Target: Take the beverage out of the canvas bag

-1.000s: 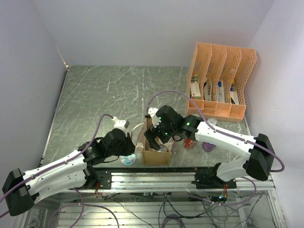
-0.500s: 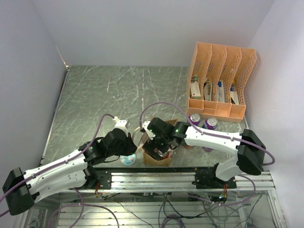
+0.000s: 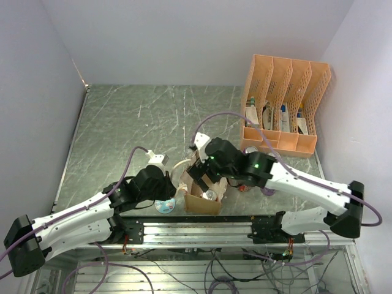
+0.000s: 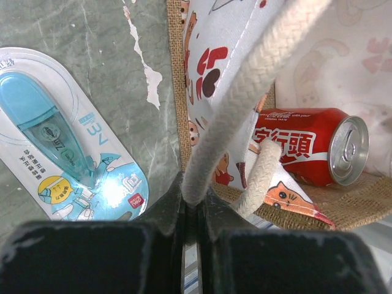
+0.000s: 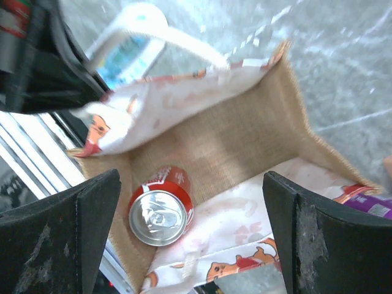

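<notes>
The canvas bag [image 3: 197, 202] stands open at the near table edge, tan burlap [image 5: 245, 141] with a cartoon-print lining [image 4: 214, 55]. A red drink can [image 5: 160, 208] stands inside on its floor; it also shows in the left wrist view [image 4: 309, 153] and from above [image 3: 210, 195]. My left gripper [image 4: 193, 196] is shut on one cream rope handle [image 4: 245, 104] at the bag's left side [image 3: 173, 187]. My right gripper [image 5: 190, 233] hangs open above the bag's mouth [image 3: 202, 174], jaws wide on either side of the can, not touching it.
A blue correction-tape blister pack [image 4: 61, 147] lies left of the bag [image 3: 164, 206]. A purple can [image 3: 267, 188] stands right of the bag, partly behind my right arm. The orange file organizer [image 3: 282, 104] is at the back right. A metal rail [image 3: 202, 223] borders the near edge.
My right gripper dipped toward the bag's near end half a second ago and has now pulled back above the bag's mouth, still empty. My left gripper has kept its hold on the handle.
</notes>
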`<state>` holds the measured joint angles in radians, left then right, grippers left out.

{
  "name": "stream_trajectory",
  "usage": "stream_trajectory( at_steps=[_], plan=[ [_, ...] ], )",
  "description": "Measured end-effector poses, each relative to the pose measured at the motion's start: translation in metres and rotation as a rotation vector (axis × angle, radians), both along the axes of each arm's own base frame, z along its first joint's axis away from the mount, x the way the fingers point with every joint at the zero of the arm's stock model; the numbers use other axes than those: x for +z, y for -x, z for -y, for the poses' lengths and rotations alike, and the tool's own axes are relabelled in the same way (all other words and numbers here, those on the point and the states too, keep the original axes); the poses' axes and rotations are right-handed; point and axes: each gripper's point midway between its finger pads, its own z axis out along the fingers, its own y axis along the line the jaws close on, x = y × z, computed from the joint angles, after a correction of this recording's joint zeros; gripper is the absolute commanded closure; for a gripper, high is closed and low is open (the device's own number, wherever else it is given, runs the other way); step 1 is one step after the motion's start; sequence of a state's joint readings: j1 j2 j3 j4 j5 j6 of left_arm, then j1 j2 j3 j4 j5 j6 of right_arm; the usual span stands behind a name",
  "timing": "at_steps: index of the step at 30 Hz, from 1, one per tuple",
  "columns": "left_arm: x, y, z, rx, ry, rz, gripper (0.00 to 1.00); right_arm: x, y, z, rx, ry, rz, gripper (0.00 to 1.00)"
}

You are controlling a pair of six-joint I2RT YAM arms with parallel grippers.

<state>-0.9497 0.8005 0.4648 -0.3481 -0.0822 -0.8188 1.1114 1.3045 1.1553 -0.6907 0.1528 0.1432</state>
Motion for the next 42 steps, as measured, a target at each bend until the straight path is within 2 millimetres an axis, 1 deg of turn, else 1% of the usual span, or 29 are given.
stream_trajectory(
  at_steps=[2,4,6,8,9,11,12,13,14,16,18,19,23,26,30,32,37,42],
  plan=[
    [0.0,0.0,0.0,0.0,0.001,0.0,0.93,0.03,-0.003,-0.003,-0.006,-0.084,0.046,0.0],
    [0.0,0.0,0.0,0.0,0.001,0.001,0.93,0.05,-0.002,-0.006,-0.002,-0.146,0.066,0.0],
    [0.001,0.0,0.0,0.0,0.005,0.003,0.93,0.066,0.001,-0.012,0.014,-0.206,0.068,0.0],
    [0.002,0.0,0.0,0.0,0.007,0.004,0.93,0.073,0.005,-0.019,0.035,-0.247,0.056,0.01],
    [0.002,0.0,0.0,0.0,0.007,0.005,0.93,0.075,0.007,-0.022,0.047,-0.263,0.044,0.04],
    [0.002,0.0,0.0,0.0,0.007,0.005,0.93,0.073,0.012,-0.028,0.064,-0.276,0.017,0.18],
    [0.002,0.0,0.0,0.0,0.007,0.005,0.93,0.07,0.012,-0.029,0.066,-0.271,0.009,0.26],
    [0.002,0.0,0.0,0.0,0.006,0.004,0.93,0.065,0.013,-0.031,0.06,-0.254,-0.01,0.3],
    [0.002,0.0,0.0,0.0,0.007,0.004,0.93,0.059,0.012,-0.033,0.058,-0.234,-0.021,0.31],
    [0.002,0.0,0.0,0.0,0.007,0.005,0.93,0.044,0.009,-0.035,0.029,-0.168,-0.055,0.31],
    [0.002,0.0,0.0,0.0,0.007,0.005,0.93,0.024,0.007,-0.035,0.004,-0.093,-0.084,0.31],
    [0.003,0.0,0.0,0.0,0.009,0.006,0.93,0.01,0.008,-0.032,-0.008,-0.042,-0.102,0.31],
    [0.005,0.0,0.0,0.0,0.016,0.011,0.93,-0.022,0.018,-0.015,-0.027,0.087,-0.156,0.3],
    [0.005,0.0,0.0,0.0,0.016,0.012,0.93,-0.033,0.026,-0.004,-0.03,0.14,-0.178,0.26],
    [0.005,0.0,0.0,0.0,0.016,0.011,0.93,-0.045,0.033,0.004,-0.03,0.181,-0.197,0.16],
    [0.005,0.0,0.0,0.0,0.016,0.011,0.93,-0.049,0.035,0.007,-0.03,0.193,-0.203,0.13],
    [0.005,0.0,0.0,0.0,0.017,0.012,0.93,-0.058,0.036,0.012,-0.037,0.217,-0.21,0.11],
    [0.005,0.0,0.0,0.0,0.017,0.012,0.93,-0.078,0.036,0.013,-0.046,0.265,-0.224,0.13]
  ],
)
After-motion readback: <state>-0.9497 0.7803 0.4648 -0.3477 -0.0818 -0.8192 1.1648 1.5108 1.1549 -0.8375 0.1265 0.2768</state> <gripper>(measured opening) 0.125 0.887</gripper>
